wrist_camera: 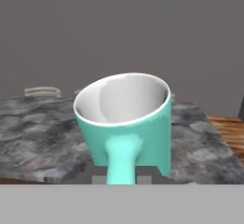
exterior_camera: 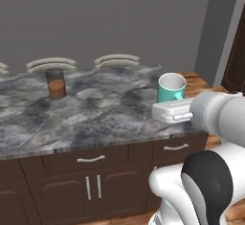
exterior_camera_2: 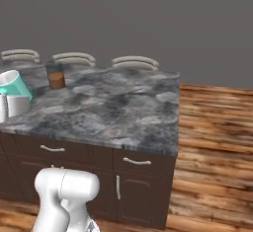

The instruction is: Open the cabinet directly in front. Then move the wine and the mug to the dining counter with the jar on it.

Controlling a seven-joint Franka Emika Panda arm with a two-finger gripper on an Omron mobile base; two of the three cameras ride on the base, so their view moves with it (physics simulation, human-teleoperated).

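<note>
Mug (wrist_camera: 125, 123) in closed gripper (wrist_camera: 123, 174) — above dining counter (exterior_camera: 95, 109) near edge.

Looking forward and down from behind the arm, left and right, both onto the counter (exterior_camera: 95, 109) with the jar (exterior_camera: 56, 84) far beyond the fingers, and from the hand, close along them, onto the mug (wrist_camera: 126, 123) clamped between.
</note>
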